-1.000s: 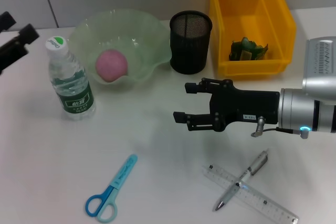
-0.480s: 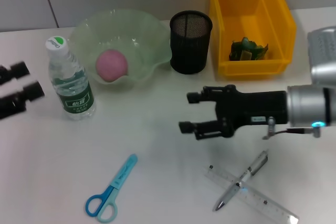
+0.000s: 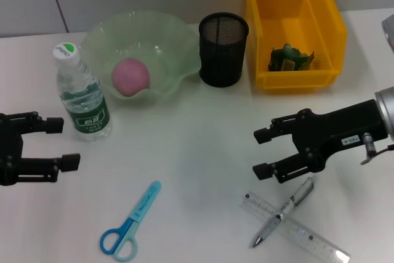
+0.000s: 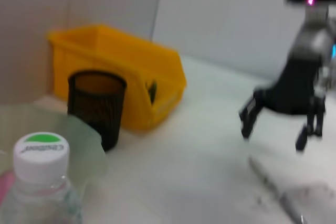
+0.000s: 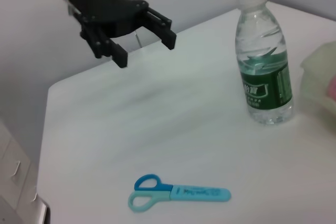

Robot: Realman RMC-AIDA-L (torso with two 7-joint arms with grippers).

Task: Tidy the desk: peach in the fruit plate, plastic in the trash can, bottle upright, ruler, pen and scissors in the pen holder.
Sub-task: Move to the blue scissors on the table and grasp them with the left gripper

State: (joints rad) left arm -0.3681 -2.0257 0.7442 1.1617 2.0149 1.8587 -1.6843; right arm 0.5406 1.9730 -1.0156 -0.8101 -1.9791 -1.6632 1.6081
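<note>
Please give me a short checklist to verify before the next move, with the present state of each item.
1. Peach in plate: ok.
2. Plastic in yellow bin: ok.
3. Bottle upright: ok.
4. Pen, ruler, scissors in holder: not ok, all on the desk; pen lies across ruler.
5. Right gripper open, above the pen: ok.
6. Left gripper open, clear of the bottle: ok.

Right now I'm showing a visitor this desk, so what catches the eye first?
The yellow bin at the back holding green plastic, and the pink peach in the pale green fruit plate. Nearer, both open end effectors, left and right, hover over the table, the right just above the crossed pen and ruler.
</note>
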